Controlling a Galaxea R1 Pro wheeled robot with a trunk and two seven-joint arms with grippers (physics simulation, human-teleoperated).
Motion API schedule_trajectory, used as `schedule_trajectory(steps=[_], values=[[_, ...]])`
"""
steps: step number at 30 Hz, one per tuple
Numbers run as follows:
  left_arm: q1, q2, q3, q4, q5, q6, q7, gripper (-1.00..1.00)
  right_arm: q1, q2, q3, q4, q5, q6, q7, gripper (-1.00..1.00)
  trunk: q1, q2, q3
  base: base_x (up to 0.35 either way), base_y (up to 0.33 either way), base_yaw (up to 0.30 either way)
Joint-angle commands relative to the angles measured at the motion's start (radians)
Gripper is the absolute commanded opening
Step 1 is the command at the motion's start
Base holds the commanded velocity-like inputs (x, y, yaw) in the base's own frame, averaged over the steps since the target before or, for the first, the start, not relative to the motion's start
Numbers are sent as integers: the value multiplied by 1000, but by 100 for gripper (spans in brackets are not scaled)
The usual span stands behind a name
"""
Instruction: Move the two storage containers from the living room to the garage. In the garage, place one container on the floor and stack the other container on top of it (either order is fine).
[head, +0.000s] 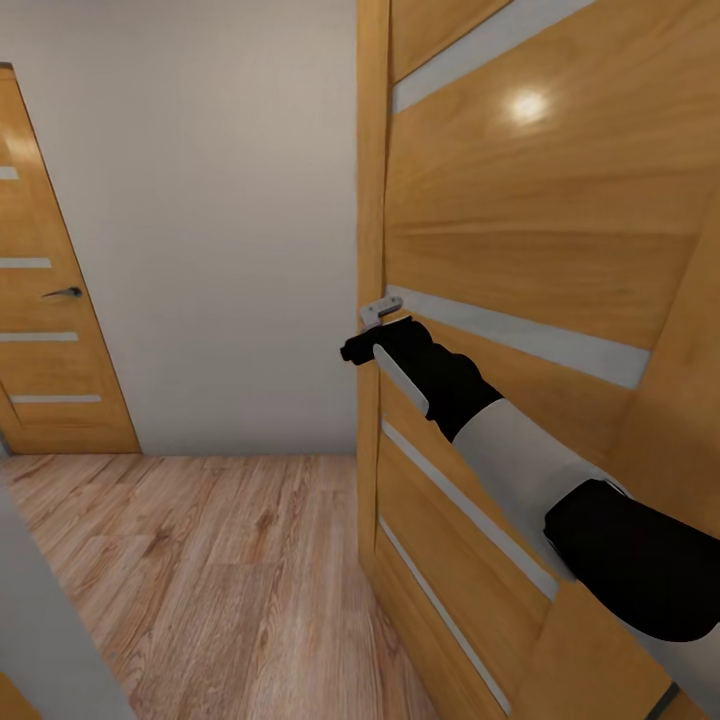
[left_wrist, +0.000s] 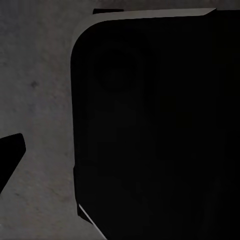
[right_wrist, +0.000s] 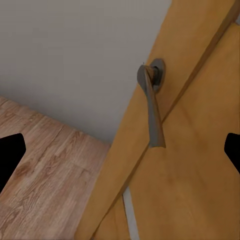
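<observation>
The two storage containers are out of view. My right gripper (head: 360, 348) reaches out to the edge of a wooden panel door (head: 520, 230), just below its grey lever handle (head: 378, 312). In the right wrist view the handle (right_wrist: 152, 110) hangs ahead of the right gripper (right_wrist: 120, 152), between its spread black fingertips (right_wrist: 10, 155), and nothing is held. In the left wrist view one fingertip (left_wrist: 10, 155) of my left gripper (left_wrist: 120, 155) shows at the picture's edge over a mottled grey surface (left_wrist: 35, 100). A large dark rounded shape (left_wrist: 160, 130) hides the other fingertip.
The door with grey stripes stands close on my right. A second wooden door (head: 50, 330) with a dark handle (head: 62, 292) stands at the far left. A beige wall (head: 220, 250) lies straight ahead over a light wood-plank floor (head: 230, 560). A grey-white edge (head: 40, 620) shows at lower left.
</observation>
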Motion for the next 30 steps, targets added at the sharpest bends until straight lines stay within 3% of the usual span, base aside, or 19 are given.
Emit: schedule_trajectory(steps=[1, 21, 30], values=[[0, 0, 1, 0, 1, -2, 0, 100, -1, 0, 2, 0, -10, 3, -9, 100, 0, -1, -1, 26, 0, 0], [0, 0, 1, 0, 1, -2, 0, 100, -1, 0, 6, 0, -4, 4, -18, 100, 0, -1, -1, 73, 0, 0], [0, 0, 0, 0, 0, -2, 1, 100, -1, 0, 18, 108, 2, -2, -231, 100, 0, -1, -1, 1, 0, 0]])
